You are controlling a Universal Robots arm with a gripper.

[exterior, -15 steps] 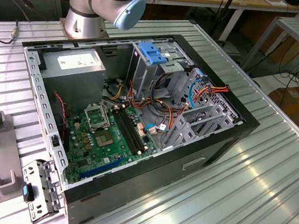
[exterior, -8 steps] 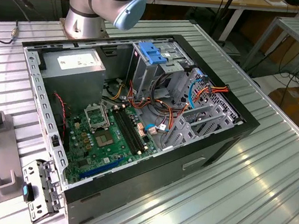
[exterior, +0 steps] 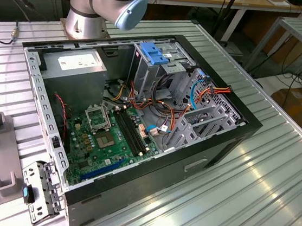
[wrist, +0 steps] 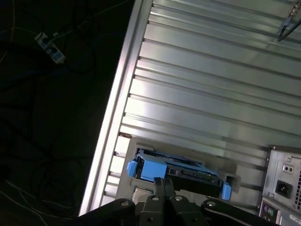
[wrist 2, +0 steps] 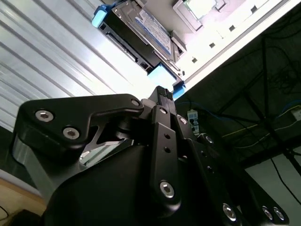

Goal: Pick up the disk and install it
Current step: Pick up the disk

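The disk (wrist: 176, 172) is a dark-grey drive framed by bright blue rails, lying in a grey holder (wrist: 123, 147) on the ribbed metal table near its edge. The second wrist view shows the disk (wrist 2: 136, 28) from its end, with a blue tab facing the gripper. My gripper (wrist: 162, 182) hangs well above the disk. Its two black fingers are pressed together with nothing between them. In the second wrist view the gripper (wrist 2: 162, 92) tip looks close to the blue tab but is well above it.
In the exterior view an open computer case (exterior: 236, 128) lies on the table, with the motherboard (exterior: 110, 135), a grey drive cage (exterior: 205, 114) and a light-blue latch plate (exterior: 155, 53). The arm's base (exterior: 85, 18) stands behind it. The table edge (wrist: 117, 117) drops to dark floor with cables.
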